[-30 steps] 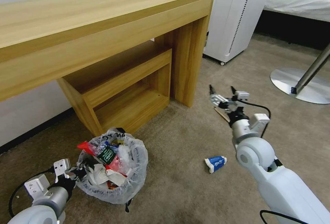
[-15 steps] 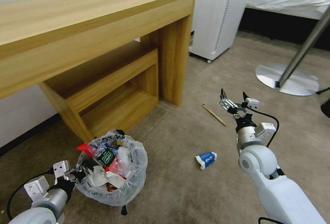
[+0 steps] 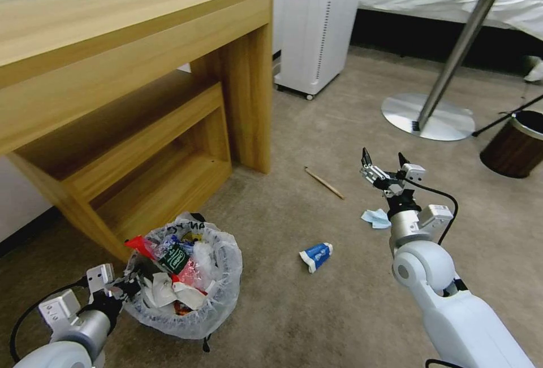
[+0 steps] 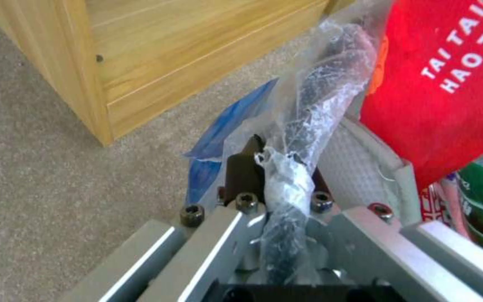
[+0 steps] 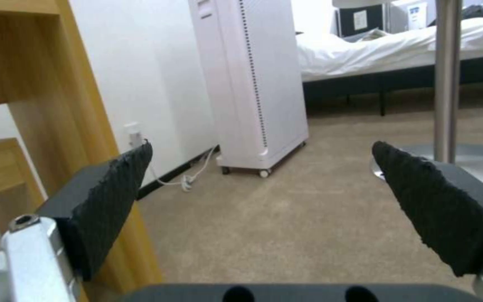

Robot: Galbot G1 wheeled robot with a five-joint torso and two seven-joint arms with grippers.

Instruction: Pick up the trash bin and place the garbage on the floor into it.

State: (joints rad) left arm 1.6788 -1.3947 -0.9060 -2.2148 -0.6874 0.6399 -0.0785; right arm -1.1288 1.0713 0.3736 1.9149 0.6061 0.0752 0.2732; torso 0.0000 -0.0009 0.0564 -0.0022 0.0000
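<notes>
The blue mask [image 3: 376, 218] lay on the floor [image 3: 294, 323] just beside my right gripper [image 3: 383, 160], nearer me than its spread, empty tips; the wooden stick [image 3: 324, 182] lay slantwise to their left. My left gripper [image 4: 278, 167] was clamped on the trash bin [image 3: 186, 277] rim, so I judged the right arm far nearer.

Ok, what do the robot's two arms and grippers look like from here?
Both arms have glossy white shells, round joints and silver wrist cylinders with looping black cables. The right gripper has silver fingers with black ridged pads. The left gripper is silver metal with hex bolts.
</notes>
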